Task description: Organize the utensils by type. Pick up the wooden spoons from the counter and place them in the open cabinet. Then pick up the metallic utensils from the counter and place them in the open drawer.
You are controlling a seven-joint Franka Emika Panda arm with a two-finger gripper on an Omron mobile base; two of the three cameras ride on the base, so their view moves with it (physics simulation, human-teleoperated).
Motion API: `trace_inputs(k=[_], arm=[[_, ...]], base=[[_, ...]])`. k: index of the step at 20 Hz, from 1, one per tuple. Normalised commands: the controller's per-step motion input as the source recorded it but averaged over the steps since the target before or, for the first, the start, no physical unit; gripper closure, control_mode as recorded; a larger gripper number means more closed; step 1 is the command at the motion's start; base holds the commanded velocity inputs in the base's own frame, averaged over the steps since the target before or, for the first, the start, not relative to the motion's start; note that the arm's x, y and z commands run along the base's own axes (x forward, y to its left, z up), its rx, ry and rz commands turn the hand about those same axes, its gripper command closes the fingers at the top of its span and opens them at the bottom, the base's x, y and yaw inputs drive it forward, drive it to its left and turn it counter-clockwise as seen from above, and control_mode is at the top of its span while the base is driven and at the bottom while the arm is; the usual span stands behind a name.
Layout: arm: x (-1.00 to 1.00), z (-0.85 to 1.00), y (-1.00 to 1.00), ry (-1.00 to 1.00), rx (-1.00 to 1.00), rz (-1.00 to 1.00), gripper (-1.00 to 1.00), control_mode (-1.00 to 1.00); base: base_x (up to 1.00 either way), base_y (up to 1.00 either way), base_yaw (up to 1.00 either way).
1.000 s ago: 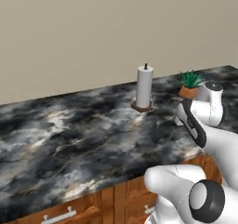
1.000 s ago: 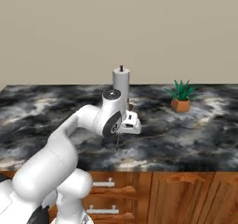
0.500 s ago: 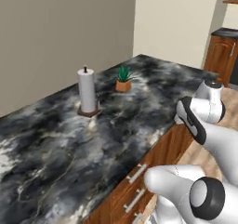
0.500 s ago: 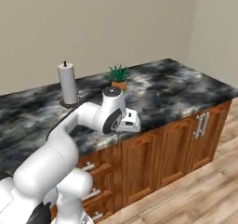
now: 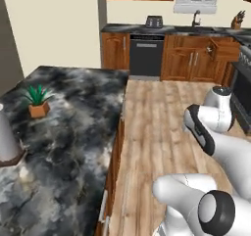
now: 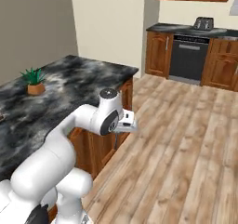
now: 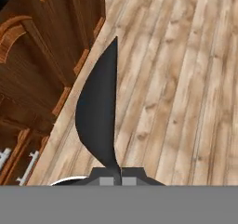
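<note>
My gripper (image 7: 118, 178) is shut on the thin handle of a black spoon (image 7: 97, 110). Its oval bowl points away from the hand, over the wooden floor and beside reddish-brown cabinet fronts. In the right base view the gripper (image 6: 125, 125) hangs past the end of the black-and-grey marble counter (image 6: 69, 79), above the floor. The same counter (image 5: 63, 132) fills the left of the left base view. At the far wall a reddish-brown drawer (image 5: 224, 48) looks pulled out. The wooden spoons are out of view.
A small potted plant (image 5: 37, 103) (image 6: 33, 81) and a paper-towel roll (image 5: 6, 142) stand on the counter. A wide wooden floor (image 5: 162, 122) runs to a far kitchen row with a dark dishwasher (image 5: 144, 56) (image 6: 188, 60) and a toaster (image 6: 203, 23).
The whole picture has swung: the base has turned away from the counter, which has slid left, and the far kitchen and floor have come into view. The gripper stays shut.
</note>
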Motion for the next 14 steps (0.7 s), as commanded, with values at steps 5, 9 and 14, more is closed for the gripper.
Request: trace_inputs(k=[5, 9, 14], arm=[[0.0, 0.0, 0.0, 0.0, 0.0, 0.0, 1.0, 1.0], [0.0, 0.0, 0.0, 0.0, 0.0, 0.0, 1.0, 1.0], [0.0, 0.0, 0.0, 0.0, 0.0, 0.0, 1.0, 1.0]], base=[[0.33, -0.28, -0.65], [0.61, -0.16, -0.43], [0.93, -0.01, -0.12]])
